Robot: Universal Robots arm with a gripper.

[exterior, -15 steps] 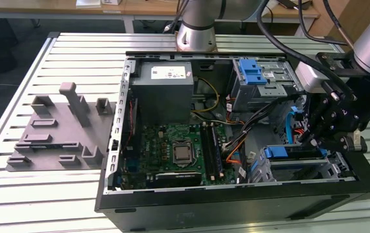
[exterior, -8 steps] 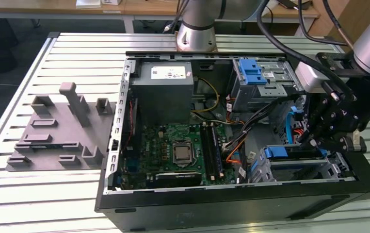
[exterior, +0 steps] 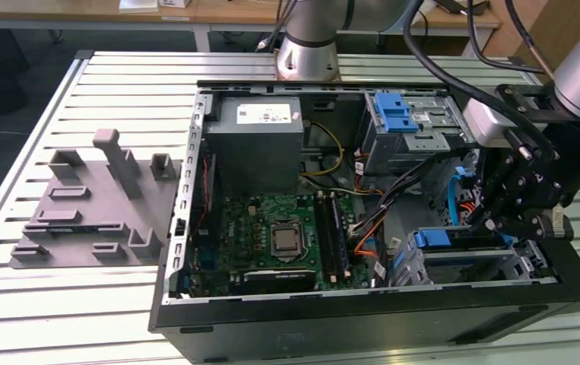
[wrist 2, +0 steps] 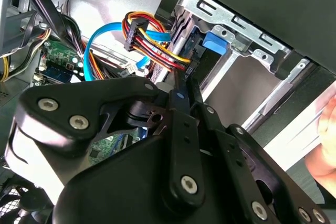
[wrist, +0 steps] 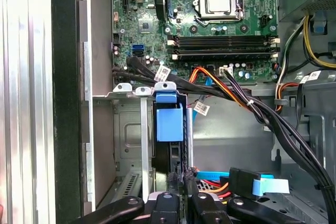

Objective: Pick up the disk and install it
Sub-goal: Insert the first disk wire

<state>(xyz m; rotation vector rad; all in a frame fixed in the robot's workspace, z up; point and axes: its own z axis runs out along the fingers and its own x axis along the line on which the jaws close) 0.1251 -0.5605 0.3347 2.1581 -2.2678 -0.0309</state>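
The open computer case (exterior: 371, 312) lies on its side on the slatted desk (exterior: 87, 304), with the motherboard (exterior: 280, 236) facing up. In the exterior view the black gripper (exterior: 498, 220) hangs over the drive bay (exterior: 472, 262) at the near corner on the exterior view's right, its tips right at the bay's top edge.

The disk (wrist: 169, 124) stands on edge in that bay, between the metal guide rails. Only its blue end tab and a dark strip of its body can be seen in the first wrist view; the label face is hidden by the bay walls. In the exterior view the disk shows as a blue tab and a blue-edged strip, partly covered by the gripper.

In the first wrist view the jaws stand close together right at the disk's edge, but the tips are cut off and crowded, so whether they pinch the disk or merely touch it cannot be told. The second wrist view is largely blocked by the gripper's own linkage.

A bundle of coloured cables (wrist: 236, 95) crosses beside the bay. A grey fixture (exterior: 97, 205) sits on the desk at the exterior view's left, right beside the case.
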